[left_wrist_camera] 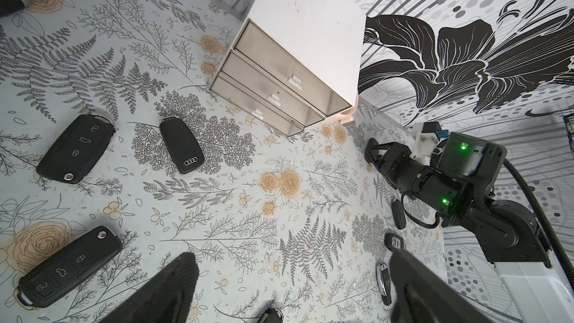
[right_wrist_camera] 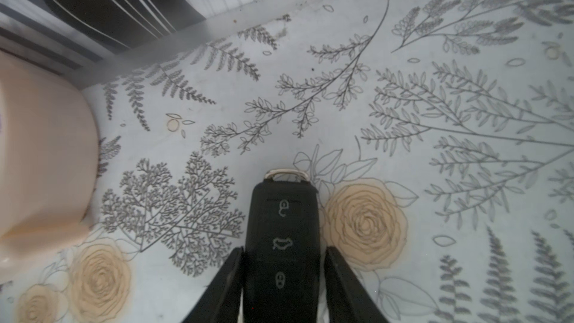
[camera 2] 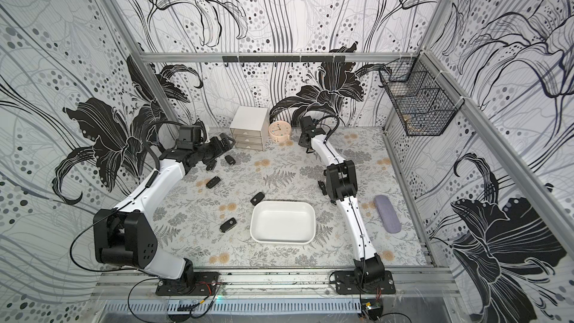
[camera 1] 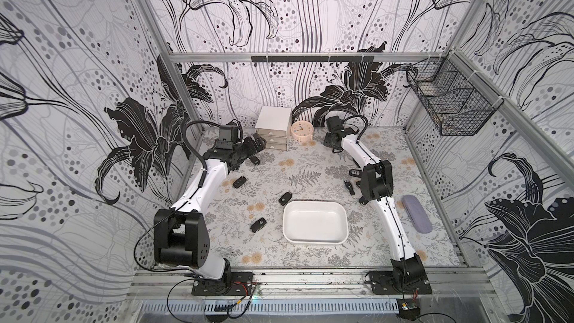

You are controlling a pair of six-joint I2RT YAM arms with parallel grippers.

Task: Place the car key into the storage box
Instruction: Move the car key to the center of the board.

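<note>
A black car key [right_wrist_camera: 282,212] with three buttons and a metal loop lies on the floral mat at the back, beside the peach clock [right_wrist_camera: 40,166]. My right gripper [right_wrist_camera: 284,250] has a finger against each long side of it and is shut on it. In both top views this gripper [camera 1: 336,150] [camera 2: 308,150] points down near the back wall. The storage box [camera 1: 313,240] [camera 2: 281,240], a shallow white tray, sits empty at the front middle. My left gripper [left_wrist_camera: 293,256] [camera 1: 259,142] hovers open at the back left, holding nothing.
Several other black key fobs [camera 1: 239,182] [camera 1: 285,198] [camera 1: 258,224] [left_wrist_camera: 181,146] lie scattered on the mat. A white three-drawer cabinet [camera 1: 273,132] and the clock [camera 1: 301,130] stand at the back. A purple case [camera 1: 417,214] lies at the right, a wire basket [camera 1: 450,104] hangs on the wall.
</note>
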